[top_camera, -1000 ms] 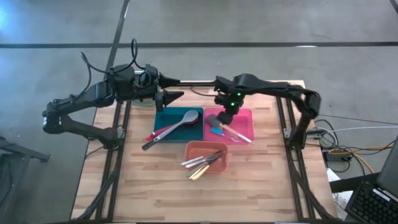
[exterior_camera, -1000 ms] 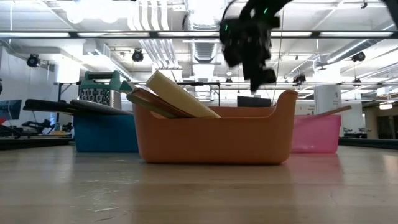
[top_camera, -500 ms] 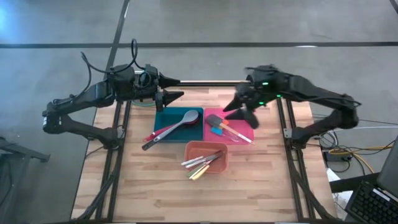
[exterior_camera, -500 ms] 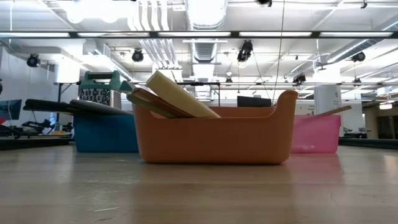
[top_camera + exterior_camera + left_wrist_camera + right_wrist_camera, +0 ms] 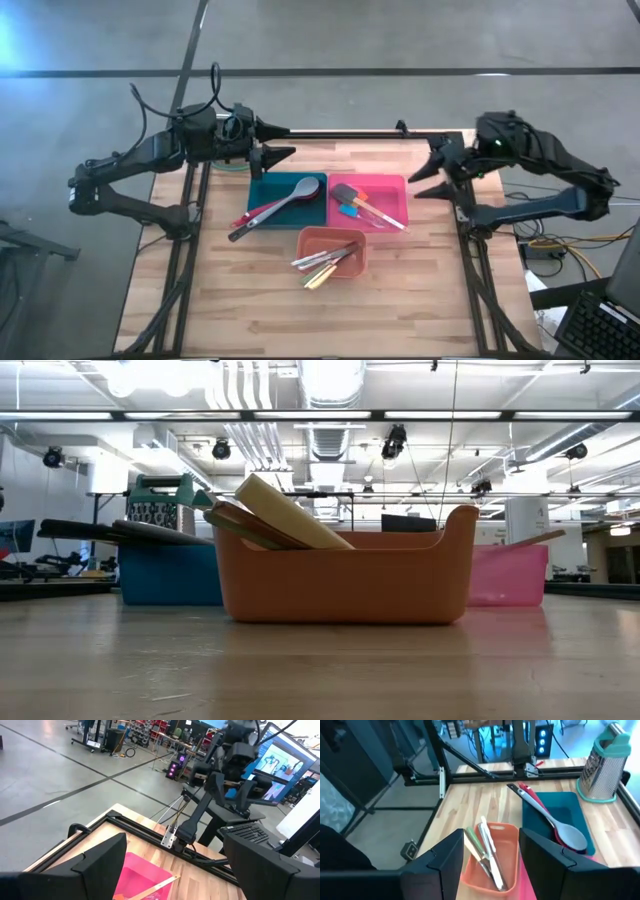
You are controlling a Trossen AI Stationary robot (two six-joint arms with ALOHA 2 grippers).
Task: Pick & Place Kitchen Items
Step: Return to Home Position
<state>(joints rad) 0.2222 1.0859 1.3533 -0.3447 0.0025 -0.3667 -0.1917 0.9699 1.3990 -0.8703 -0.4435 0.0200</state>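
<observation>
The table (image 5: 250, 310) is pale blond wood, striped in narrow planks, with a black rail (image 5: 340, 132) along its far edge. 3 trays: a teal-blue tray (image 5: 288, 176), a hot-pink tray (image 5: 385, 180) and a terracotta-orange tray (image 5: 330, 231). The teal one has a grey spoon (image 5: 290, 200) and a red utensil (image 5: 243, 219). The pink one has a grey spatula head (image 5: 344, 193) and a blue spatula head (image 5: 350, 210). The knife handles (image 5: 485, 845) are pastel — cream-yellow, soft green. The grater (image 5: 606, 765) is silver, dotted with holes, capped teal. The left arm (image 5: 150, 155) and right arm (image 5: 540, 160) are black.
</observation>
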